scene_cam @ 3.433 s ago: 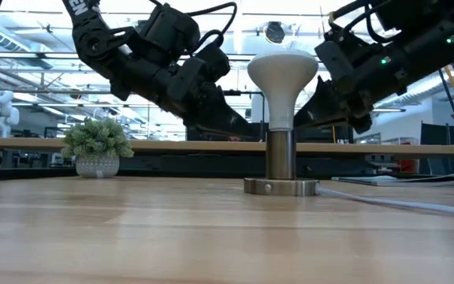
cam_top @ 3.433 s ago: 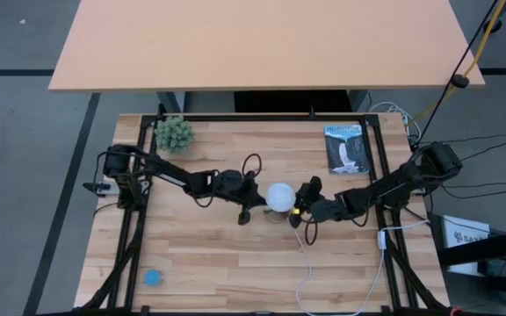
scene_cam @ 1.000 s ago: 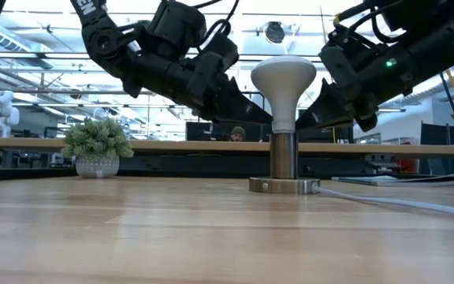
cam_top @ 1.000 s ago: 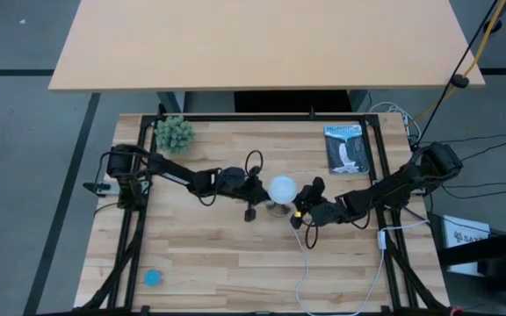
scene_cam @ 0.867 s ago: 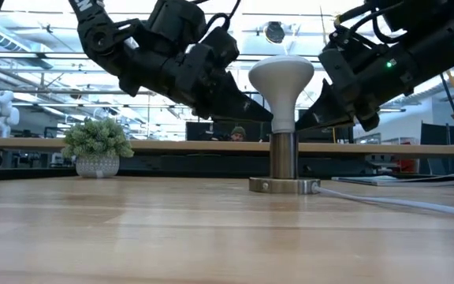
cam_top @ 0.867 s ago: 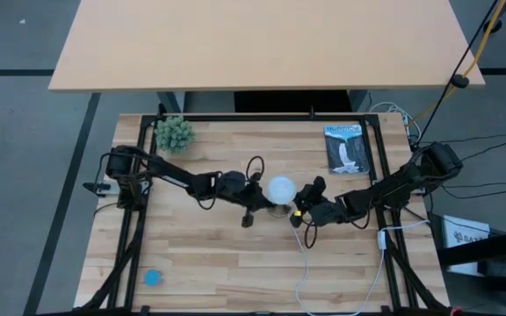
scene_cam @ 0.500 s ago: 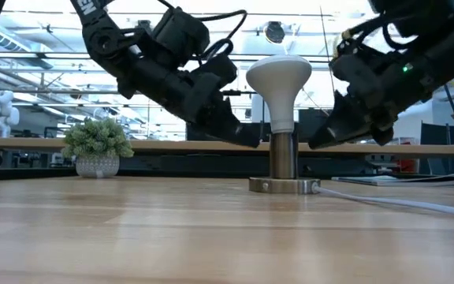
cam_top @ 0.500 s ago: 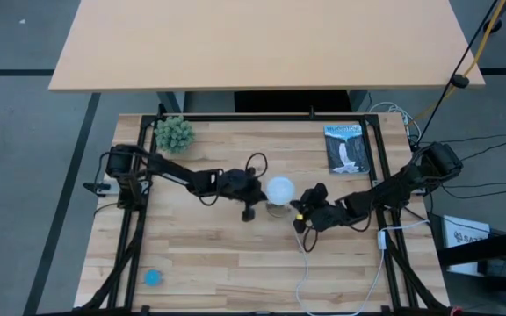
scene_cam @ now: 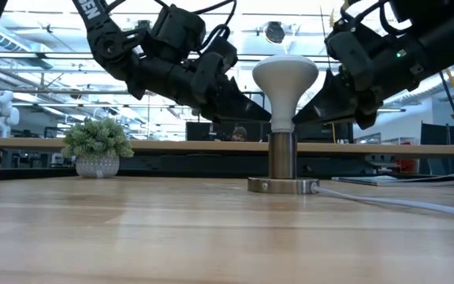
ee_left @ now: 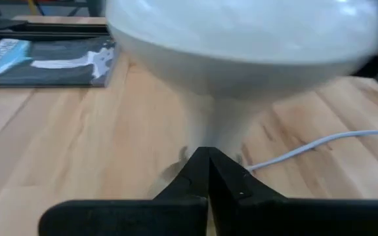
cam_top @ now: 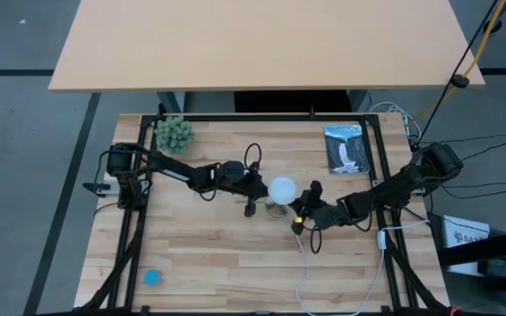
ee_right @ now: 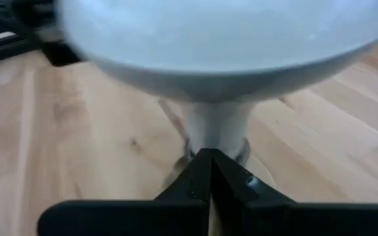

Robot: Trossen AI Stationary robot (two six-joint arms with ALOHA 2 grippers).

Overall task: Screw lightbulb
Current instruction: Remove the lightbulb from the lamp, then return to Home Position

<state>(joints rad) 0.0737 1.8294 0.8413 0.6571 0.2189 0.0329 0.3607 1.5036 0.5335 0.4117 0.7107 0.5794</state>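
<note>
The white lightbulb stands upright, its base down in a metal socket on a round disc at the table's middle; it also shows in the high view. My left gripper is shut, its tips at the bulb's neck on the table's left side. My right gripper is shut, its tips at the neck on the right side. Each wrist view looks down past the globe. My left gripper presses its shut fingertips against the bulb's tapering neck, just above the socket, slanting down from the table's left. The bulb stays upright in the socket. My right gripper presses its shut fingertips against the neck from the opposite side, slanting down from the table's right.
A white cord runs from the socket disc to the near edge. A small potted plant stands far left, a booklet lies far right, and a blue thing lies near left.
Half a second ago both shut grippers had dropped to the socket's height and stood a little off the bulb. Both have since risen and come back in against the neck. The bulb has stayed upright in the socket.
</note>
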